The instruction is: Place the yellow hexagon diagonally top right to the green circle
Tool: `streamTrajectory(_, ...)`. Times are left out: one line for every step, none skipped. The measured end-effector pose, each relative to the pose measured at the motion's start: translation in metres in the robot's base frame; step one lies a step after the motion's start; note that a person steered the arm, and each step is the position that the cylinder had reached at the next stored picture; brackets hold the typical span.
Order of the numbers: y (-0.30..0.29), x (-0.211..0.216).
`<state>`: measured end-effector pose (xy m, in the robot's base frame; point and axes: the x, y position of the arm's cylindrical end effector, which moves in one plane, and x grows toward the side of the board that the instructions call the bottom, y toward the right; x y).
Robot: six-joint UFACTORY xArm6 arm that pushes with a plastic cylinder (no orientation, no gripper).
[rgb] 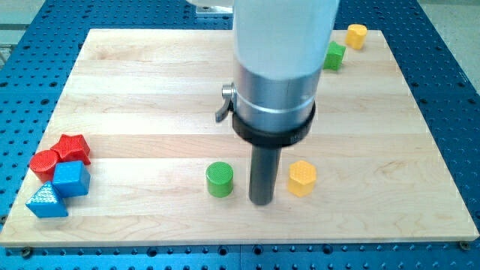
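The yellow hexagon [302, 178] lies on the wooden board at the lower middle, to the right of the green circle [220, 179] and about level with it. My tip [261, 201] stands on the board between the two, closer to the yellow hexagon's left side, with a small gap to each. The arm's grey and white body hangs over the middle of the board and hides what lies behind it.
A green star [334, 55] and a yellow cylinder [357, 35] sit at the top right. At the left edge are a red circle [43, 163], a red star [73, 148], a blue cube [71, 179] and a blue triangle [46, 201]. The board [135, 97] ends near all sides.
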<state>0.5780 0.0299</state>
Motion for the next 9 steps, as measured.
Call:
streamTrajectory(0.039, -0.015)
streamTrajectory(0.000, -0.085)
streamTrajectory(0.008, -0.064)
streamTrajectory(0.047, -0.030)
streamTrajectory(0.089, -0.009)
streamTrajectory(0.112, -0.059)
streamTrajectory(0.086, -0.049)
streamTrajectory(0.127, -0.013)
streamTrajectory(0.111, -0.049)
